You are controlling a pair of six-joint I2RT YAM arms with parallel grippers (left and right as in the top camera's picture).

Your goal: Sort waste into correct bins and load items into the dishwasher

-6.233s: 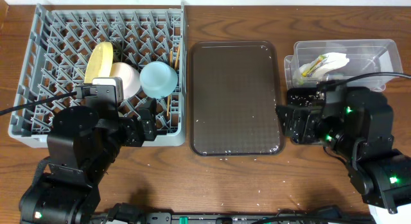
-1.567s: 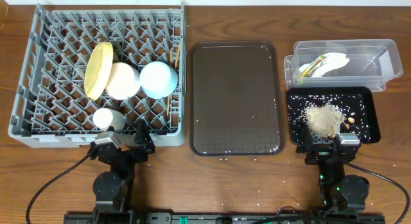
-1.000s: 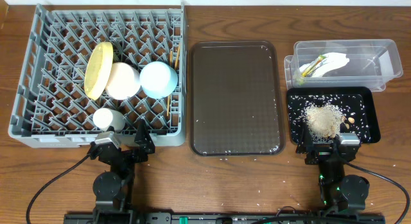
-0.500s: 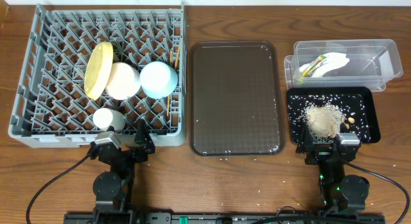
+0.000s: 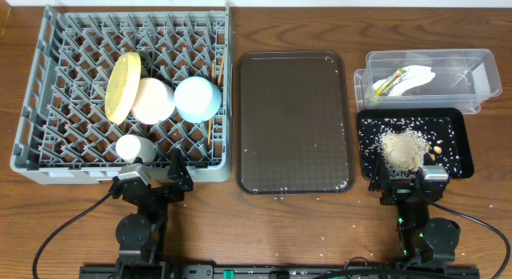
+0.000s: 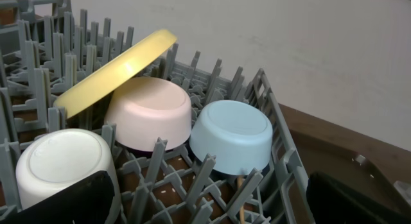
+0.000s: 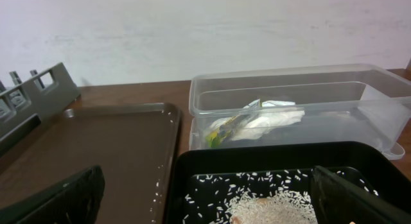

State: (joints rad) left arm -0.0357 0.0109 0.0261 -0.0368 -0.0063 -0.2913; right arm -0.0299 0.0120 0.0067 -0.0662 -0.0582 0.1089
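Observation:
The grey dishwasher rack (image 5: 48,87) holds the tilted yellow plate (image 5: 122,87), cream bowl (image 5: 152,101), light blue bowl (image 5: 198,99) and white cup (image 5: 133,148), all upside down, plus chopsticks (image 5: 214,79). The clear tub (image 5: 480,79) contains the napkin (image 5: 412,77) and green wrapper (image 5: 384,85). Rice scraps (image 5: 402,149) lie heaped in the black tray (image 5: 456,143). My left gripper (image 5: 152,183) sits open at the rack's near edge, facing the cup (image 6: 61,163) and blue bowl (image 6: 232,135). Open too, my right gripper (image 5: 408,183) rests at the black tray's near edge (image 7: 257,156), nothing between its fingers.
A dark brown serving tray (image 5: 294,123) lies between the rack and the bins, with a few stray rice grains on it and on the table (image 5: 280,231) in front. A pale wall stands behind the table.
Since the earliest frame both arms have pulled back from over the rack and the black tray to the table's near edge. Over the last second nothing has moved.

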